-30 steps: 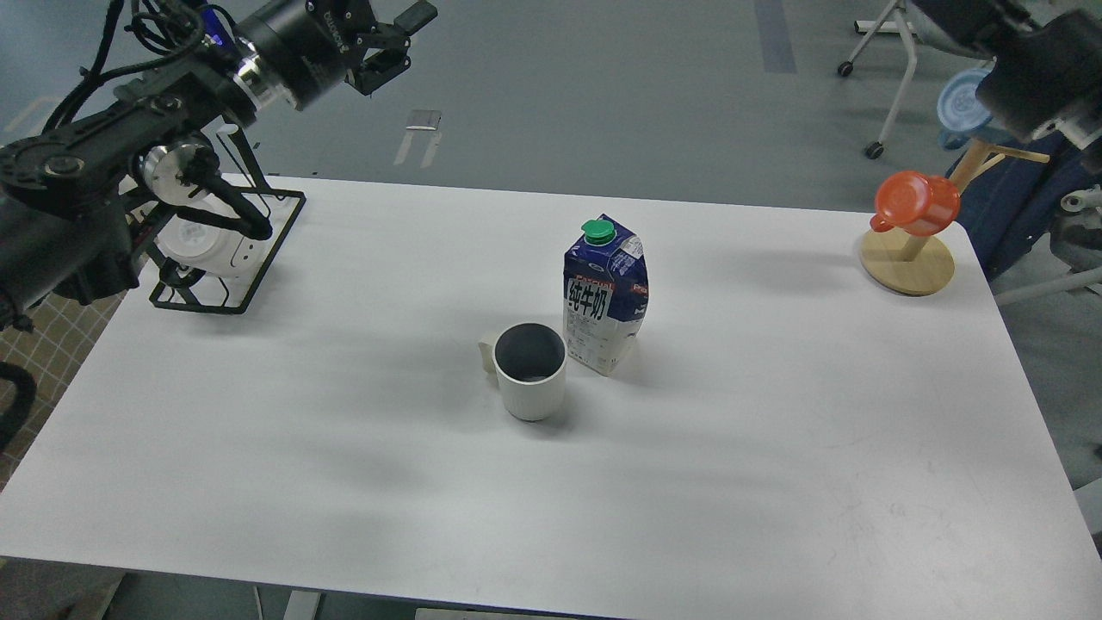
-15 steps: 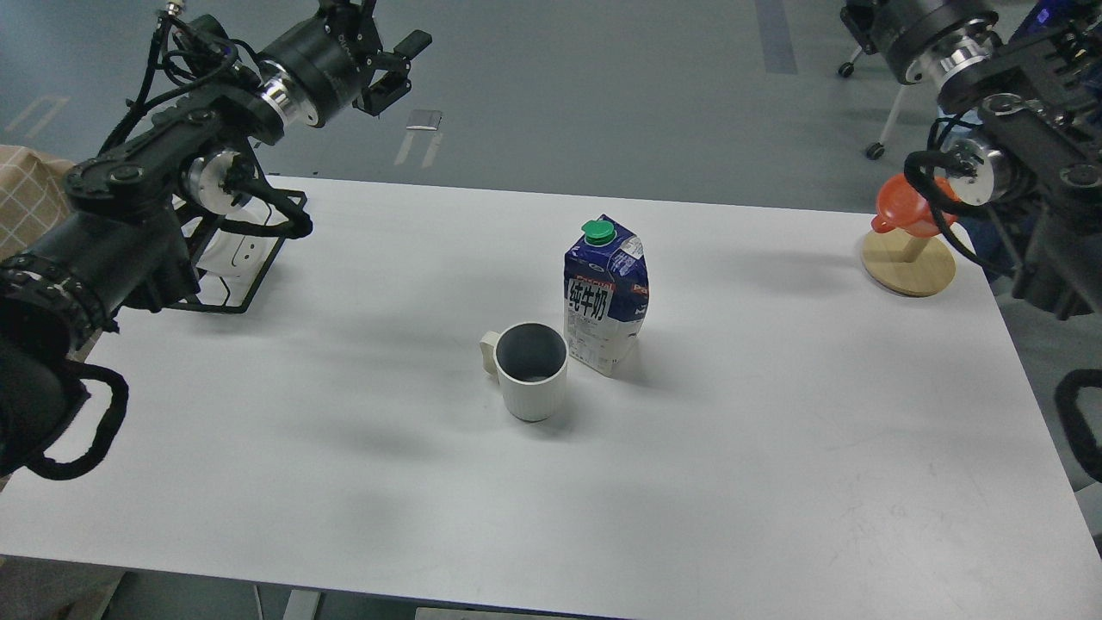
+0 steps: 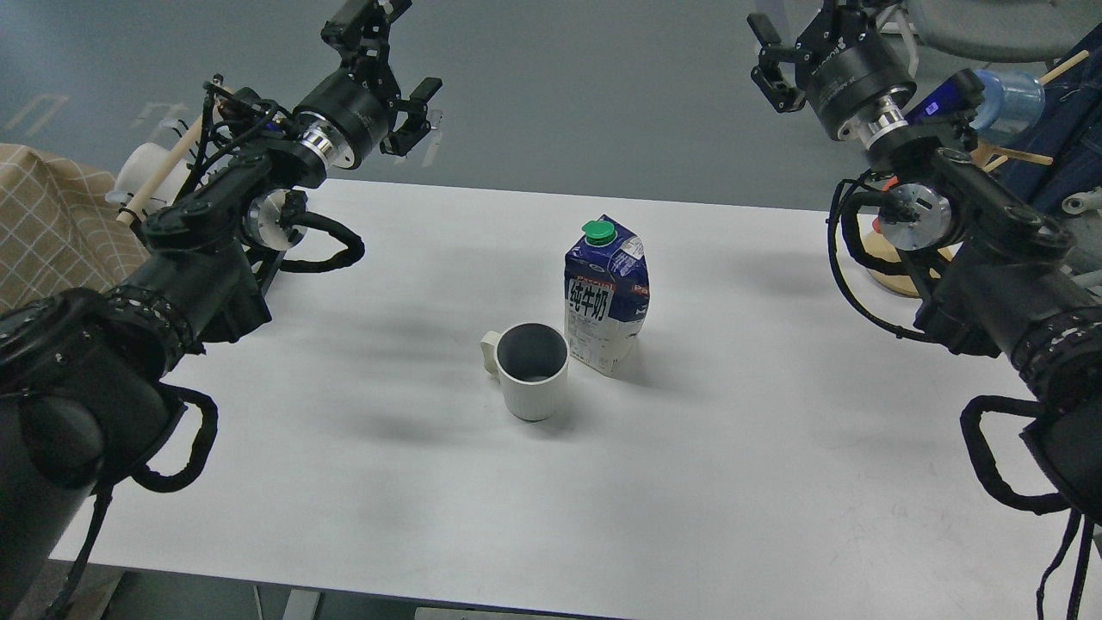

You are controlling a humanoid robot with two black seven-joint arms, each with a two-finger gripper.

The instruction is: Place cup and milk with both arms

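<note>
The cup (image 3: 531, 370) and milk (image 3: 604, 295) stand touching mid-table. The left gripper (image 3: 398, 53) and right gripper (image 3: 796, 39), both spread wide and empty, hang far behind them.

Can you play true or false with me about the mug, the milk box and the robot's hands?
1. The cream-white ribbed mug stands upright on the white table. True.
2. The blue-and-white milk carton has a red cap. False: it is green.
3. The left gripper holds the mug. False: it is up in the air, empty.
4. The carton is taller than the mug. True.
5. The right gripper touches the carton. False: it is far off.
</note>
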